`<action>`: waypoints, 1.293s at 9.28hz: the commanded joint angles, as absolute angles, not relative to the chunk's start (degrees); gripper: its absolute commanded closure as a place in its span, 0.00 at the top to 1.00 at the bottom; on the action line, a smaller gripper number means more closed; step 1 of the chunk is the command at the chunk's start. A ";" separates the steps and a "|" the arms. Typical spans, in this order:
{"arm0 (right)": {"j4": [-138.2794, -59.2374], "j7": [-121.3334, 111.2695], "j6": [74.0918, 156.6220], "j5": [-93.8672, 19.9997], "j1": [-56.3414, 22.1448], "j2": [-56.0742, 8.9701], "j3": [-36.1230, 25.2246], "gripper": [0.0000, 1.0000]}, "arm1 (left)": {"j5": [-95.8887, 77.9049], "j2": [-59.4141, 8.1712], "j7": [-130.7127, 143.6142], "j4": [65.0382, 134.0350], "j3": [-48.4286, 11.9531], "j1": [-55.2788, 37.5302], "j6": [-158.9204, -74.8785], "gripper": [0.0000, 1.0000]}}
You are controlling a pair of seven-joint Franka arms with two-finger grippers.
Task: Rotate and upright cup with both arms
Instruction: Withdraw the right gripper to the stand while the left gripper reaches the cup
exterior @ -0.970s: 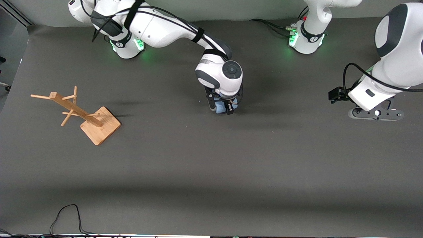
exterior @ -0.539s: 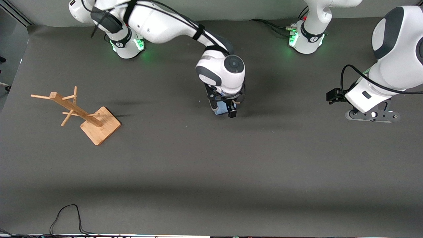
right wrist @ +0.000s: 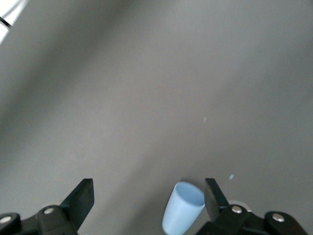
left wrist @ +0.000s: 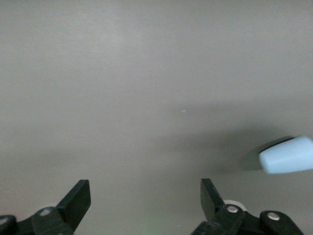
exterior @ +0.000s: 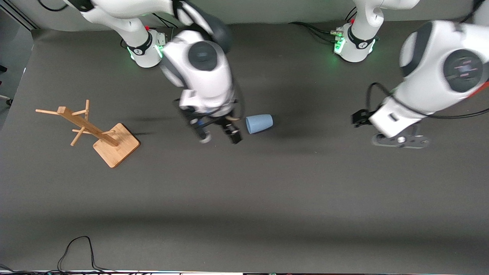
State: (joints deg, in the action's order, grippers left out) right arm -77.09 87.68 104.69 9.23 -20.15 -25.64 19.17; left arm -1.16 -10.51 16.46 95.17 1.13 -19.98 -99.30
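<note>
The light-blue cup [exterior: 259, 123] lies on its side on the dark table mat, near the middle. My right gripper [exterior: 218, 136] hangs open and empty just beside it, toward the right arm's end. In the right wrist view the cup [right wrist: 183, 210] shows its open mouth next to one fingertip [right wrist: 213, 193], and nothing is held in the gripper [right wrist: 148, 196]. My left gripper [exterior: 399, 140] is open over bare mat toward the left arm's end, well apart from the cup. In the left wrist view the gripper [left wrist: 145, 196] is empty and the cup [left wrist: 288, 155] shows at the picture's edge.
A wooden mug tree [exterior: 91, 131] on a square base stands toward the right arm's end. The two arm bases [exterior: 145, 51] [exterior: 353, 46] stand along the table's back edge. A black cable [exterior: 76, 250] loops at the edge nearest the front camera.
My right gripper opened, let go of the cup and rose away toward the right arm's end, leaving the cup lying in plain view. My left arm moved closer to the cup.
</note>
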 commanded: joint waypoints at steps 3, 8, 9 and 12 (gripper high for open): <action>-84.70 47.48 98.18 0.74 -1.55 -10.76 19.16 1.00 | 1.14 -34.38 46.44 69.00 1.23 -37.57 -98.37 1.00; -90.16 12.96 95.45 -0.18 0.88 -2.30 8.27 1.00 | 18.69 -50.88 40.58 57.48 1.14 -53.42 -93.27 0.99; -91.05 9.61 95.54 -0.18 0.97 -2.11 7.13 1.00 | 20.46 -52.02 33.99 57.57 1.23 -54.39 -91.69 0.98; -92.81 7.56 95.54 -2.70 0.97 -1.58 4.14 1.00 | 22.32 -55.98 33.14 57.57 1.14 -55.37 -92.81 0.98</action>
State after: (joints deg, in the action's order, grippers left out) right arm -90.38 9.50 95.35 0.17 1.39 -3.76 5.85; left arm 21.46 -53.69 34.76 60.18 0.24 -54.51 -93.58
